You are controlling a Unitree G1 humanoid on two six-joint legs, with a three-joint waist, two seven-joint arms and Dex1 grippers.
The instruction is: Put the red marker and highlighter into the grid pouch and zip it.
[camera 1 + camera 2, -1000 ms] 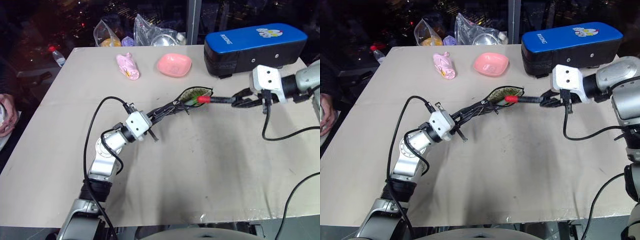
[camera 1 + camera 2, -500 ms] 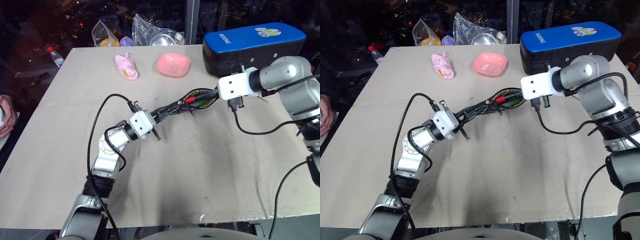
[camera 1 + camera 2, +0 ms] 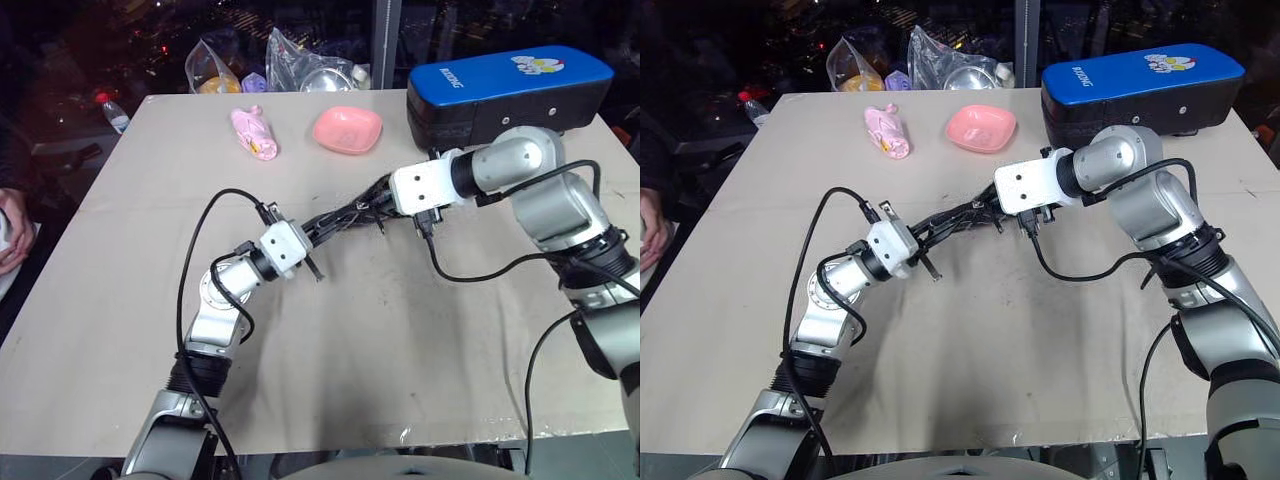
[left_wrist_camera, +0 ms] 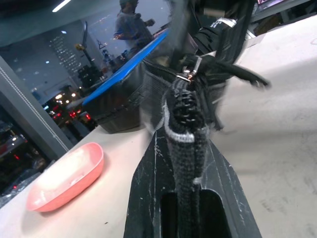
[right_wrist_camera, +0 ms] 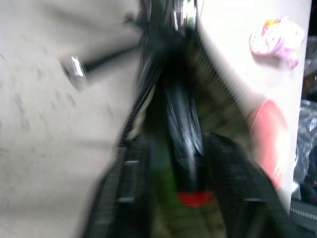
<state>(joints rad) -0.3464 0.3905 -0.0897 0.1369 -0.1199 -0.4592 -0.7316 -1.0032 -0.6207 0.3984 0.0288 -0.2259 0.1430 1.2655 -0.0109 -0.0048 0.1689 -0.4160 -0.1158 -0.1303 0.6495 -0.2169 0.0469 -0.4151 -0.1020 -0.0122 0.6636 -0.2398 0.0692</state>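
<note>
Right gripper [image 5: 190, 198] moving in over the grid pouch [image 3: 345, 215]

Left gripper [image 4: 185, 163] is pinching the pouch's edge above the table [image 3: 400, 330]; right fingers, now parted, are releasing the red marker [image 5: 188, 148] inside it.

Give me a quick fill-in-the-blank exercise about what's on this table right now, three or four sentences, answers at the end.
1. The shallow dish near the table's far edge is coloured ____.
2. The left gripper is shut on the edge of the black fabric grid ____, held up off the beige table.
3. The big hard case at the far right has a ____ top.
4. The red marker lies between the right gripper's two black ____.

Missing words: pink; pouch; blue; fingers
</note>
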